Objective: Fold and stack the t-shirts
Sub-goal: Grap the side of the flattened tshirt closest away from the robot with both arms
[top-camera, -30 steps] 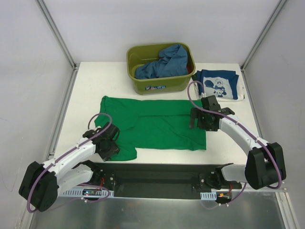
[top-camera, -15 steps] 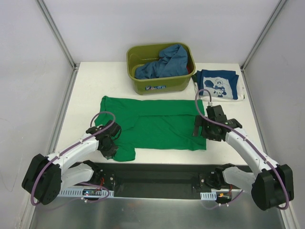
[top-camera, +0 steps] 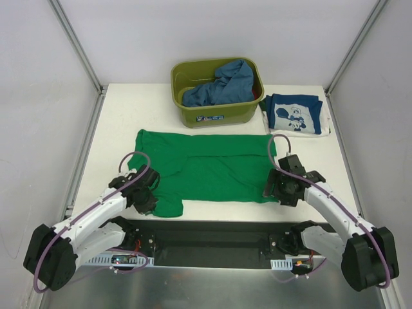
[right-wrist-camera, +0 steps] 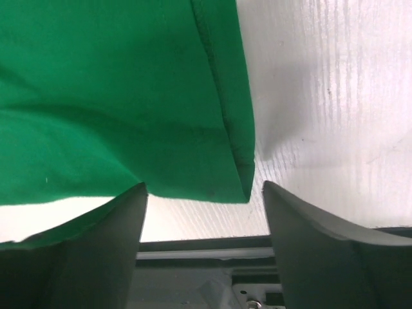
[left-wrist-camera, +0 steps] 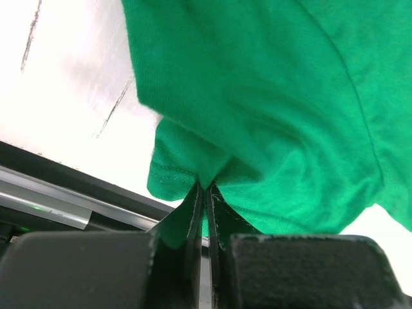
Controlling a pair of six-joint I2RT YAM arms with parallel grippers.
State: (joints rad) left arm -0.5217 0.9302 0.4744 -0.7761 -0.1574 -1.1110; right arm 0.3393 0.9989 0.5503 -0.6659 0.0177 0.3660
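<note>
Green t-shirt (top-camera: 212, 170) lies spread flat on the white table (top-camera: 116, 122), its near side along the table's front edge.

My left gripper (left-wrist-camera: 206, 193) is clamped on the shirt's near-left sleeve. In the wrist view the fingers are pressed together, with bunched cloth pinched between them.

My right gripper (right-wrist-camera: 203, 188) is at the near-right hem corner. Its fingers are spread wide on either side of the corner, and the cloth lies flat on the table, not pinched.

Navy t-shirt (top-camera: 295, 114) with its white-blue print lies folded at the far right of the table.

Mid-blue t-shirt (top-camera: 222, 84) is crumpled inside the olive tub (top-camera: 219, 117) at the far edge, just beyond the green shirt.
</note>
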